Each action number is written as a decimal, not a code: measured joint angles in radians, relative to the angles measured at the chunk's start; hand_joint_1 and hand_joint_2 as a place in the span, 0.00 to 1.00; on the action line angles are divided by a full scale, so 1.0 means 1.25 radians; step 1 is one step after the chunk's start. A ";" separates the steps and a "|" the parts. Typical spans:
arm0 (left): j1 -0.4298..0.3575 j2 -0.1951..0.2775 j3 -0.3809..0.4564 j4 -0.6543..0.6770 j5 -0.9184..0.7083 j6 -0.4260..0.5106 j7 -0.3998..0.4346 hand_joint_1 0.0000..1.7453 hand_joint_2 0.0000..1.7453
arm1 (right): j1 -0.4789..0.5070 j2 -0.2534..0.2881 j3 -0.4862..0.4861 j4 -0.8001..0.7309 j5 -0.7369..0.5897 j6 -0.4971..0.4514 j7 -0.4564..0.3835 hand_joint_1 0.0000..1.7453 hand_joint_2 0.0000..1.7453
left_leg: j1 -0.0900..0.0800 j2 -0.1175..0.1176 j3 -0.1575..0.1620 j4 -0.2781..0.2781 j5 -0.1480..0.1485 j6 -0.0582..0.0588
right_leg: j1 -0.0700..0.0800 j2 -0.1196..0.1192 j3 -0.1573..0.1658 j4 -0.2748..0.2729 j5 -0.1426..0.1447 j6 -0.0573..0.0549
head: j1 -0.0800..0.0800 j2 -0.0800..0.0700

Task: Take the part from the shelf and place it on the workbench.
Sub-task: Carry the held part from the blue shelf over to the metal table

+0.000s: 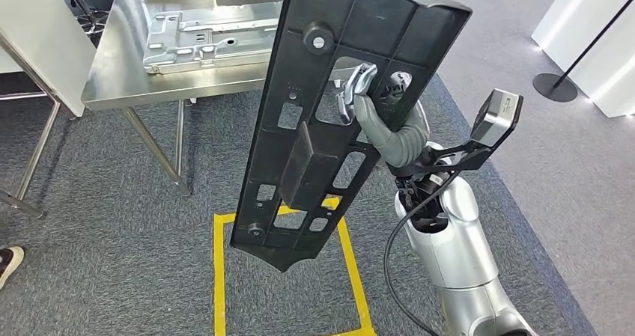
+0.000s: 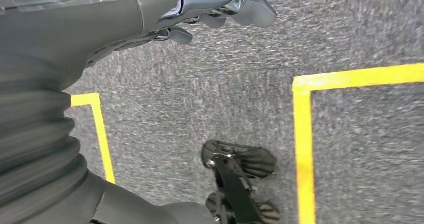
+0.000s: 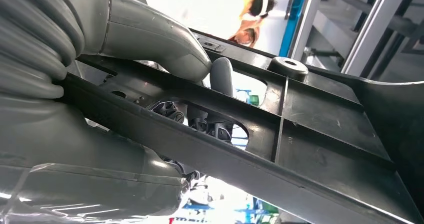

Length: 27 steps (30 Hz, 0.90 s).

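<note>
Head view: right robot hand [image 1: 367, 100] grasps the black part [image 1: 329, 119] aloft, hiding part of the steel worktop [image 1: 112, 74] and yellow floor tape [image 1: 219, 276]; left robot hand [image 2: 215, 7] hangs released.

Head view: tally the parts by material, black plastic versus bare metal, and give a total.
Black plastic part, held up by the right hand: 1
Bare metal part, lying on the steel workbench: 1
Total: 2
</note>
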 joint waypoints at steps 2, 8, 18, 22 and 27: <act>-0.002 0.000 0.000 0.000 0.000 -0.001 -0.002 0.00 1.00 | -0.004 -0.004 0.000 0.001 0.000 -0.002 0.005 1.00 1.00 | -0.001 -0.008 0.005 0.002 -0.009 -0.008 | 0.001 0.008 0.029 -0.071 0.023 -0.004 | 0.000 0.000; 0.000 0.000 -0.001 0.000 0.000 -0.003 -0.002 0.00 1.00 | -0.009 -0.008 0.000 0.001 -0.003 -0.012 0.008 1.00 1.00 | 0.005 0.007 -0.020 0.066 -0.051 -0.035 | 0.001 0.005 0.054 -0.094 0.010 -0.035 | -0.005 0.000; 0.001 0.001 -0.001 0.000 0.000 0.001 0.006 0.00 1.00 | 0.002 -0.008 0.000 0.001 0.005 -0.012 0.006 1.00 1.00 | -0.003 0.016 -0.055 0.015 0.043 -0.017 | 0.013 0.005 0.102 -0.094 -0.034 -0.030 | -0.006 0.000; 0.001 0.001 -0.001 0.000 0.000 0.003 0.006 0.00 1.00 | 0.000 -0.008 0.001 -0.001 0.006 -0.012 0.005 1.00 1.00 | 0.001 0.017 -0.042 -0.001 0.038 -0.001 | 0.013 0.001 0.100 -0.077 -0.051 -0.012 | -0.003 0.000; 0.001 -0.001 0.001 0.000 0.000 0.005 0.005 0.00 1.00 | 0.006 -0.008 0.001 -0.003 0.009 -0.009 0.005 1.00 1.00 | 0.003 0.018 -0.023 -0.006 0.024 0.008 | 0.007 -0.004 -0.030 0.130 -0.109 0.001 | 0.004 0.000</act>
